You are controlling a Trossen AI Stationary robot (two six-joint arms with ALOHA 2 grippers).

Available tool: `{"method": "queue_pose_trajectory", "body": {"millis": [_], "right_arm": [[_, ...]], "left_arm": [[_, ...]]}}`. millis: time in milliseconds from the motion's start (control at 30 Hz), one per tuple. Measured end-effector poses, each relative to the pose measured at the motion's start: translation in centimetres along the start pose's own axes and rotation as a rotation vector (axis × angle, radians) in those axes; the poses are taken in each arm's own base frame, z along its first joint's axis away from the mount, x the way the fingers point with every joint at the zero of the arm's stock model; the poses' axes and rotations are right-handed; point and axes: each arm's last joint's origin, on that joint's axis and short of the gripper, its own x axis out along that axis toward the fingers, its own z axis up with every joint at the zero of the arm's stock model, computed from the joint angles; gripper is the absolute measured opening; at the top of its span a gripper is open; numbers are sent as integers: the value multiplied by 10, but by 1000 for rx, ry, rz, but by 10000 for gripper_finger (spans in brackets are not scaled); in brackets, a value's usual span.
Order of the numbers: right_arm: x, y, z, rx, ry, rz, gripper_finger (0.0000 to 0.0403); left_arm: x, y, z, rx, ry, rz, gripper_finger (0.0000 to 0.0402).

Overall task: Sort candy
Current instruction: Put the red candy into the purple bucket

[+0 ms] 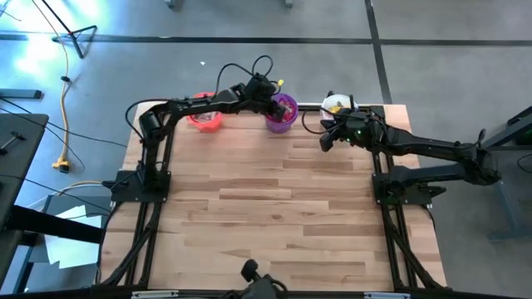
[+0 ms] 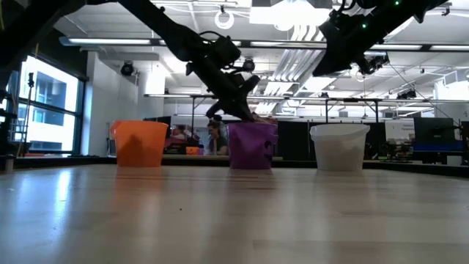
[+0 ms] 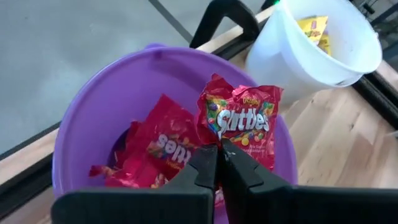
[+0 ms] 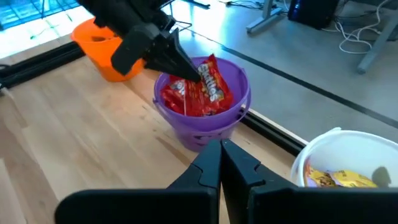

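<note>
purple cup [image 3: 93, 112] sits directly below left gripper [image 3: 219, 152]. fingers clamped on red packet [image 3: 239, 118], held upright, long axis vertical, over cup mouth. right gripper [image 4: 221, 155] shut, empty, near white cup [image 4: 311, 162], farther off.
</note>
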Motion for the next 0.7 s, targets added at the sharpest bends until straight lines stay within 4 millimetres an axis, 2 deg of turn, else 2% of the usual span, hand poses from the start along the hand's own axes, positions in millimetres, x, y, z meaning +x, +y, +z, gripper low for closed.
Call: {"method": "queue_pose_trajectory", "body": {"millis": [200, 500, 600, 700], "right_arm": [[1, -2, 0, -11, -1, -7, 0], [1, -2, 0, -9, -1, -8, 0], [1, -2, 0, 4, -1, -7, 0], [1, -1, 0, 21, 3, 8, 0]], "left_arm": [[8, 0, -2, 18, 18, 7, 9], [4, -3, 0, 80, -9, 37, 92], [-8, -25, 3, 262, -50, -2, 94], [-26, -55, 5, 365, -115, -44, 73]]}}
